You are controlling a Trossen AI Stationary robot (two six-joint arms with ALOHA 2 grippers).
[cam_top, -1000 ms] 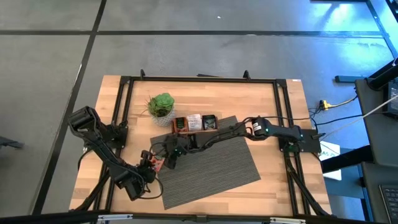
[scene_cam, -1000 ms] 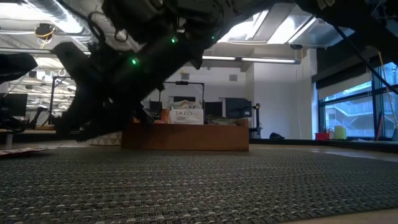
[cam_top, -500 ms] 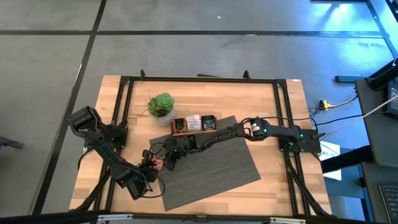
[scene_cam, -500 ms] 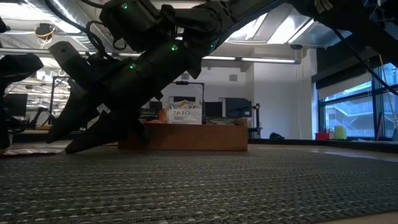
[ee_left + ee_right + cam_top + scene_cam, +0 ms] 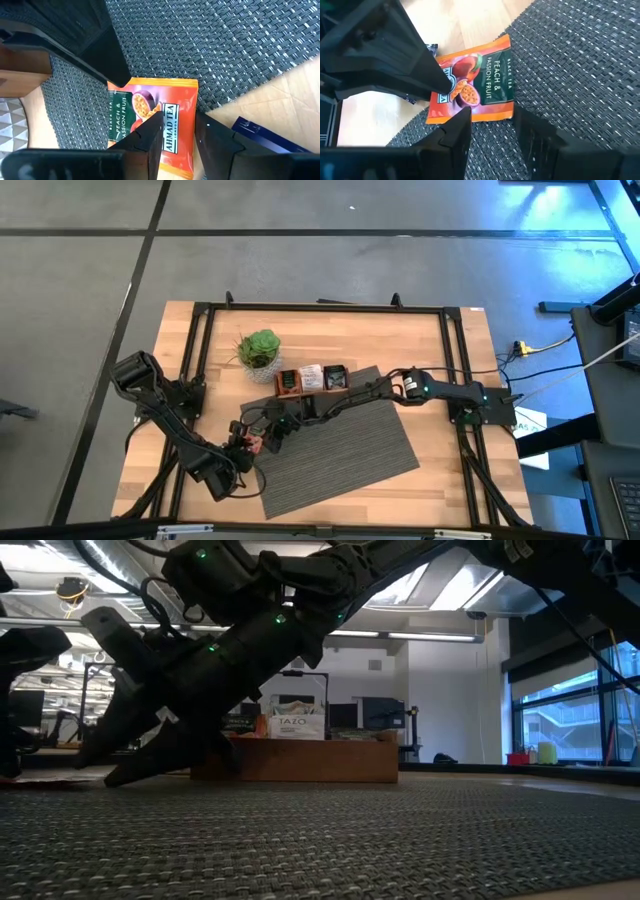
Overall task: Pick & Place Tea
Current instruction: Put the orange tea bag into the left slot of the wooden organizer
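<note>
Both grippers, left gripper (image 5: 177,131) and right gripper (image 5: 490,125), hover part-open and empty over the orange-red flat peach tea sachet (image 5: 155,120); grasping comes next, I reckon.

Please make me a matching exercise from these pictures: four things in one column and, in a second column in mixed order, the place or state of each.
Things
1. orange rectangular paper tea sachet
2. small green potted plant
3. brown wooden tray
4. grey woven mat

Places or states
A. holds a white TAZO sachet upright
B. spread flat, turned askew
C. straddles the mat's edge
D. stands off the mat, beside the tray

Pairs: 1-C, 2-D, 3-A, 4-B
</note>
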